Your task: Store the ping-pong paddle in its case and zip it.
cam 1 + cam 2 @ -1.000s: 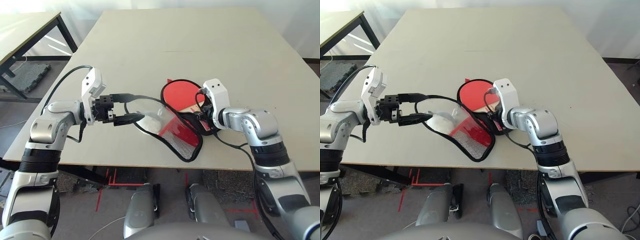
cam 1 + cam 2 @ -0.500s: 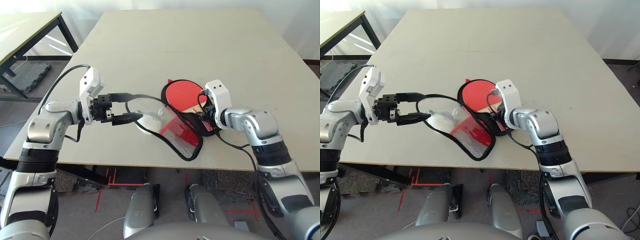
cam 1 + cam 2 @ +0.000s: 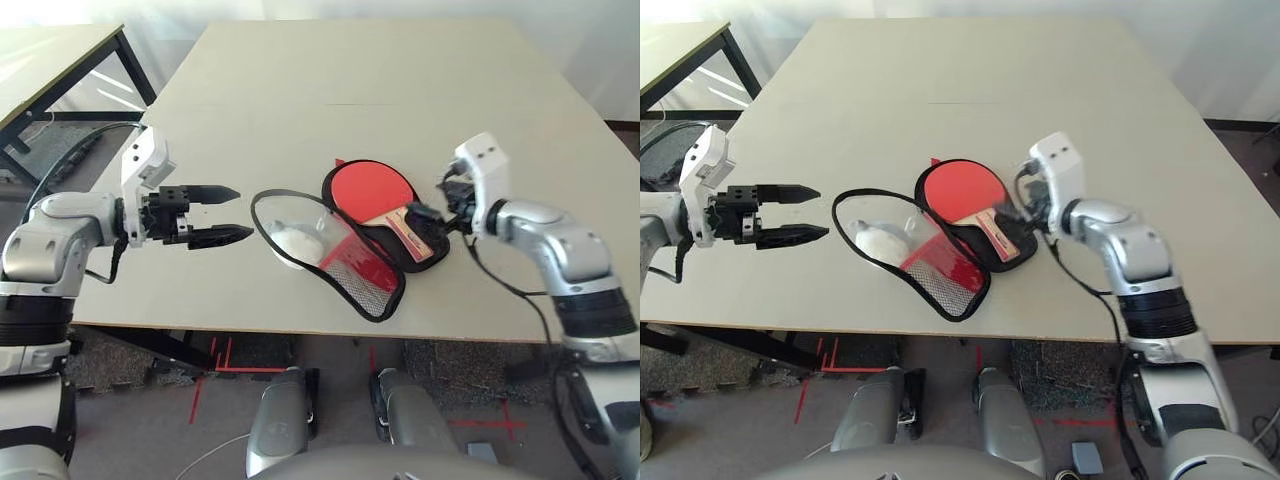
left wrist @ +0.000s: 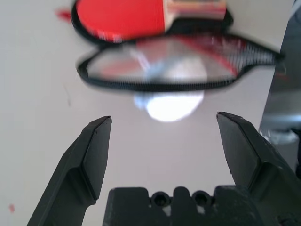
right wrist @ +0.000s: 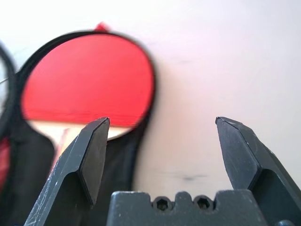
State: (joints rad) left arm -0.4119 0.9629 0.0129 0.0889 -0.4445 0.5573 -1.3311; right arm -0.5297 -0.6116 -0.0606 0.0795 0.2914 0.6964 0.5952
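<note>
Both your claws have slid away from the case (image 3: pixel 433 262) since the earlier frame: the left claw (image 3: pixel 246 211) went toward 9 o'clock, and the right claw (image 5: pixel 162 120) went up toward 2 o'clock, so now you can see the paddle's handle (image 3: pixel 408 238).

The first big bit looks done. Your ping-pong paddle (image 3: pixel 370 190) is lying in the back half of the case, red side up, with its handle pointing to about 5 o'clock. But the case is wide open like a book. Its front flap (image 3: pixel 365 262) is flopped over toward 8 o'clock from the paddle, and you can see a white fluffy thing (image 3: pixel 300 245) through its clear window. So you still have to fold the flap over the paddle, line up the edges and zip it all the way round. I'd say that's the hard part, because the flap is floppy and could bend or slip.

From your left claw, the paddle is at about 3 o'clock, past the flap, well apart. From your right claw, the red round part is at about 10 o'clock, with the handle near. Both claws are spread wide, with nothing in them.
</note>
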